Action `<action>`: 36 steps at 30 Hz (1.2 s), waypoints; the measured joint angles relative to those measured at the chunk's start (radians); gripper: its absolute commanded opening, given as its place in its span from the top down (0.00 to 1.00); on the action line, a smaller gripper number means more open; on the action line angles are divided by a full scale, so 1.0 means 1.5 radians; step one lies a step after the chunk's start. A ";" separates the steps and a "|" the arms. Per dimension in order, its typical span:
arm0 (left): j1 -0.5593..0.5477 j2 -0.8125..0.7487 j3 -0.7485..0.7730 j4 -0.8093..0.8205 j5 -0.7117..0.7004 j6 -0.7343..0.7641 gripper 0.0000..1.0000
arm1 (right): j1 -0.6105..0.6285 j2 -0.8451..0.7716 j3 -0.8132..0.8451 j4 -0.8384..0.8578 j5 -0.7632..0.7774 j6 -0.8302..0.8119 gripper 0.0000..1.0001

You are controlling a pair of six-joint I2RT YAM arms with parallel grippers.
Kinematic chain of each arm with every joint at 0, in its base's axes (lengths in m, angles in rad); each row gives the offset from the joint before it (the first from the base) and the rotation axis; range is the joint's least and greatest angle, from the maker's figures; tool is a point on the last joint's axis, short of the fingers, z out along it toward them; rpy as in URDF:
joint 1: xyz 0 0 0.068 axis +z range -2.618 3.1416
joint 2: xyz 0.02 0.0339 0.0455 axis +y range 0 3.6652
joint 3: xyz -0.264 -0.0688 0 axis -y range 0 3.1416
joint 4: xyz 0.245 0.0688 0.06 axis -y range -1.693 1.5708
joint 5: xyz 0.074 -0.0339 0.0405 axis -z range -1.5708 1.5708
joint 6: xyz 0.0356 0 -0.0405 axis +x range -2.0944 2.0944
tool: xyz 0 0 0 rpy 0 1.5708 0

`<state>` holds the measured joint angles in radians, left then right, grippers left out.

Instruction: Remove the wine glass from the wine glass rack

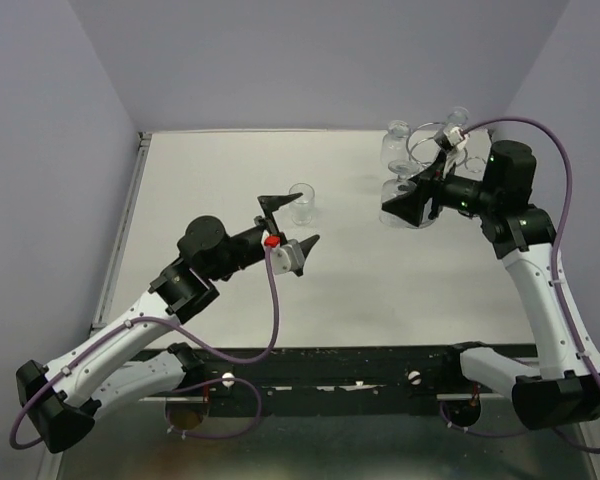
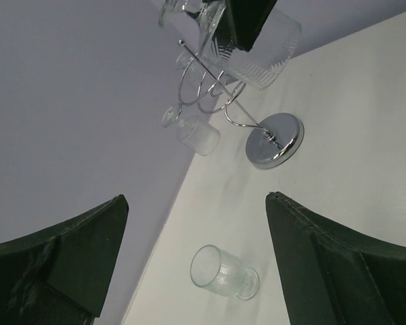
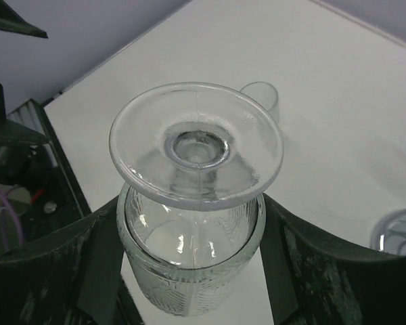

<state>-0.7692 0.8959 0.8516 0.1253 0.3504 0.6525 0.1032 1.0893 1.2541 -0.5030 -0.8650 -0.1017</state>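
Clamps the inverted wine glass by its ribbed bowl in the right tool beside the wine glass rack, far right, with the left tool gaping; likely light, stiff, slick, brittle, so best squeezed gently.

You see a white tabletop boxed in by plain lavender-grey walls, a black rail along its near edge.

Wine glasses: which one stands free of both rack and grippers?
The lone glass on the table by the left gripper; the rest are at the rack, one in the right gripper.
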 measured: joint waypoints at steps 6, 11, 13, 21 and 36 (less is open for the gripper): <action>-0.025 -0.014 -0.044 0.051 -0.046 0.015 0.21 | 0.031 0.071 0.038 0.007 0.013 0.157 0.99; -0.040 0.020 -0.054 0.146 -0.120 0.026 0.26 | 0.052 0.138 0.096 0.042 0.083 0.304 0.99; -0.054 0.046 -0.055 0.187 -0.148 0.038 0.26 | 0.071 0.152 0.114 0.047 0.139 0.368 0.99; -0.074 0.167 0.001 0.250 -0.197 0.072 0.29 | 0.103 0.181 0.172 0.047 0.231 0.583 0.99; -0.082 0.235 0.114 0.258 -0.291 -0.146 0.35 | 0.114 0.195 0.153 0.146 0.165 0.694 0.99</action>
<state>-0.8925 1.2488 1.0229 0.5129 -0.0864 0.4335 0.2741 1.3819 1.4841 -0.2840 -0.6170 0.9394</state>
